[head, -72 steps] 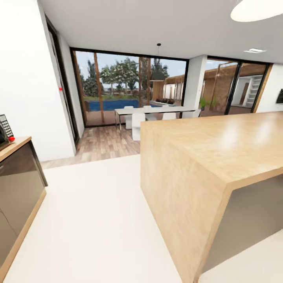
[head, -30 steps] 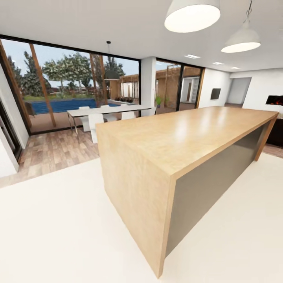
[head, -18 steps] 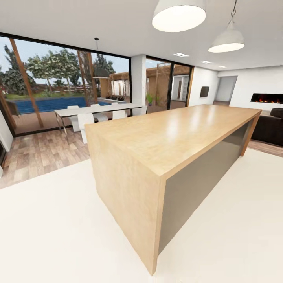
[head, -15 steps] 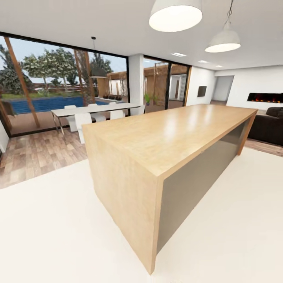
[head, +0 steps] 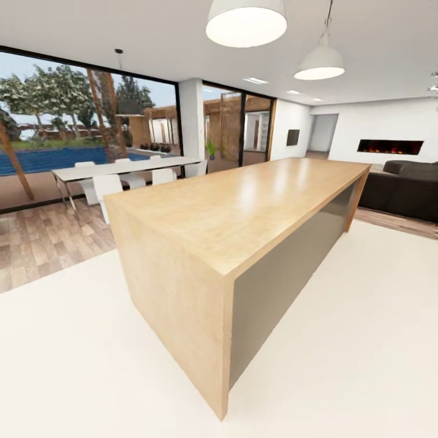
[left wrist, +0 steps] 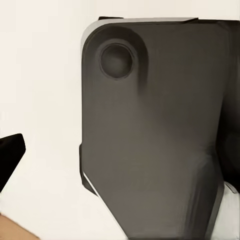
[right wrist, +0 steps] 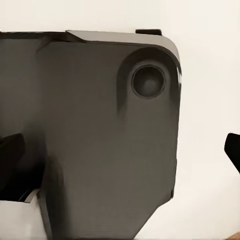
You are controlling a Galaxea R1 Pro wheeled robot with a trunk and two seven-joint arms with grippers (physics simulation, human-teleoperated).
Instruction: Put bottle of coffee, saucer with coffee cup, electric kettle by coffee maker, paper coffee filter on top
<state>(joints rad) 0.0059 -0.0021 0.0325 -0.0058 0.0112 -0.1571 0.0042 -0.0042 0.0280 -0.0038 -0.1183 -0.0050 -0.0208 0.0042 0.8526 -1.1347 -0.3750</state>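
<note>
The camera has swung right since earlier; no coffee things are in sight. The long light-wood island block fills the centre, a dark sofa at 3 o'clock. End effector states: cannot tell. Turning close risks clipping the island's corner.

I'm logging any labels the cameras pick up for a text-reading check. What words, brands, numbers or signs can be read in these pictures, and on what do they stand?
No readable text in any view.
Wooden island: plain top and sides, no writing.
Dark panel on the far wall: too small to show any marking.
Hanging lamps: plain white shades.
Dark grey robot body in the wrist views: no label or number.
</note>
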